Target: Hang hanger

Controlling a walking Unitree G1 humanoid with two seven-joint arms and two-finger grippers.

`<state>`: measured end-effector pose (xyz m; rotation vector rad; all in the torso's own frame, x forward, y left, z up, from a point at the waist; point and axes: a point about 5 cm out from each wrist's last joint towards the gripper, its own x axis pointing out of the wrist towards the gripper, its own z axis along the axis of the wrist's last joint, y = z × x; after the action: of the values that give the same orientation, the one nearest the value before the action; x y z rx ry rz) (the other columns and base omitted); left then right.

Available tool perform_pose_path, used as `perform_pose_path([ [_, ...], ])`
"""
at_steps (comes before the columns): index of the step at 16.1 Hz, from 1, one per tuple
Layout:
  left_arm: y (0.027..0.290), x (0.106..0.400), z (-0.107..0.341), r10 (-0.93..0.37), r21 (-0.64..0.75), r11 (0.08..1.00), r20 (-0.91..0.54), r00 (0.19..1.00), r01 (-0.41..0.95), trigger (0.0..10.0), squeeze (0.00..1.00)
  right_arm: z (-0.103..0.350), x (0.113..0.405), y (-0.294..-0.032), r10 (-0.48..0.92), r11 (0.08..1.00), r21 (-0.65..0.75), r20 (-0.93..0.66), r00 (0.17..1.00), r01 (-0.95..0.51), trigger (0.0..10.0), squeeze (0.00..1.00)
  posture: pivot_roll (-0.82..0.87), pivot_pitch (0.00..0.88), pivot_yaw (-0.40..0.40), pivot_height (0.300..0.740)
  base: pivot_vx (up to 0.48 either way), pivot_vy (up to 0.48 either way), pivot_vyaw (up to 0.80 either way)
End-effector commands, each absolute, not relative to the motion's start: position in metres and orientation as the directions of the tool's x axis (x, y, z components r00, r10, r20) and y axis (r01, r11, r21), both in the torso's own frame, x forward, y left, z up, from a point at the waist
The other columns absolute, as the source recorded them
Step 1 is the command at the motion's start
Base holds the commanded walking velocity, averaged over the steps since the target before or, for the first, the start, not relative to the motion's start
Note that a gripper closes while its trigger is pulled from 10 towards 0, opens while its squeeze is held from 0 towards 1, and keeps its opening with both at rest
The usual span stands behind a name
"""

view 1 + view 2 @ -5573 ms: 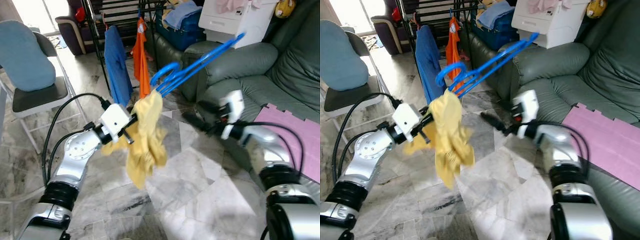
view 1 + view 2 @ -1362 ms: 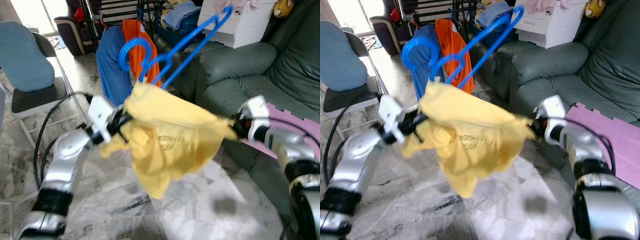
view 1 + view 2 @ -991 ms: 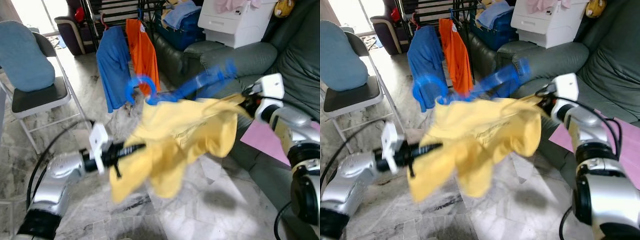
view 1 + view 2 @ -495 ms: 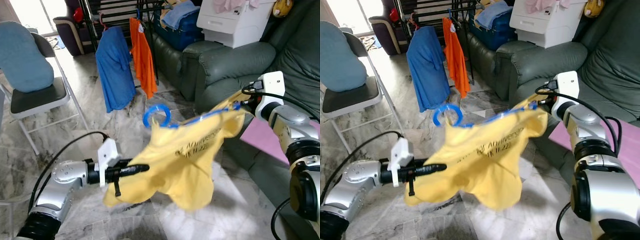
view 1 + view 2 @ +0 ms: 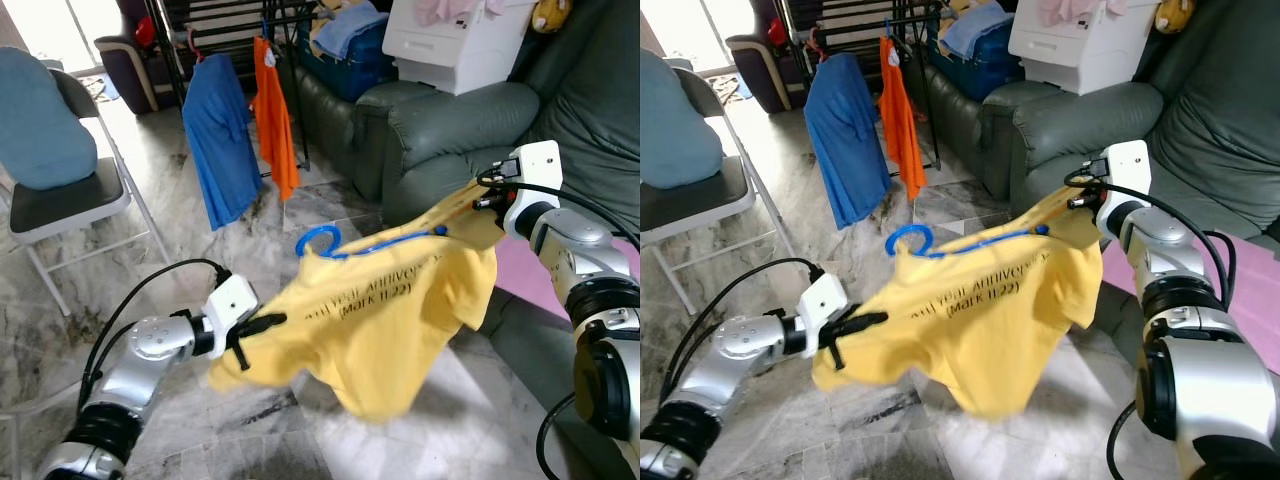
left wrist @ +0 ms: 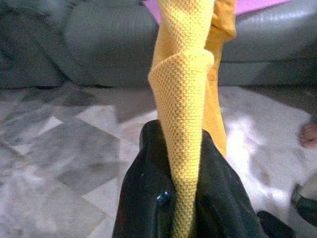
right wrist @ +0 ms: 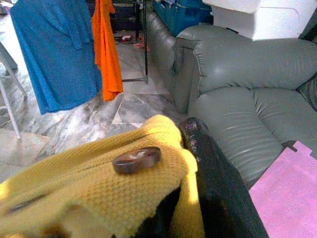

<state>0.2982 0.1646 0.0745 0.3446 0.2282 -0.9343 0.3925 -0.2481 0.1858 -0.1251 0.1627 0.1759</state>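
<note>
The left gripper (image 5: 268, 322) pinches the lower corner of a yellow polo shirt (image 5: 380, 320), its black fingers (image 6: 148, 198) clamped on a fold. At three o'clock the right gripper (image 5: 478, 197) clamps the shirt's buttoned collar. The shirt is stretched between them on a blue hanger (image 5: 345, 243), hook at the shirt's upper-left edge. Beyond, a blue shirt (image 5: 215, 140) and orange shirt (image 5: 275, 110) hang beside a grey sofa (image 5: 440, 120).

You get bright daylight from the window (image 5: 60, 25) at upper left (blown out to white), with sheen on the marble floor (image 5: 300, 440). Head views are sharp; the right wrist view blurs the near yellow shirt (image 6: 185, 124).
</note>
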Motion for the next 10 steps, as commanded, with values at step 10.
perform_pose_path([
  [10, 0.184, 0.316, 0.075, -0.566, 0.113, 0.792, -0.235, 0.79, 0.6, 0.0, 0.0, 0.199, 0.398, -0.237, 0.208, 0.968, -0.119, -0.101, 0.973, -0.219, 0.0, 0.0, -0.1, 0.0, 0.013, 0.74, 0.0, 0.0, 0.0],
])
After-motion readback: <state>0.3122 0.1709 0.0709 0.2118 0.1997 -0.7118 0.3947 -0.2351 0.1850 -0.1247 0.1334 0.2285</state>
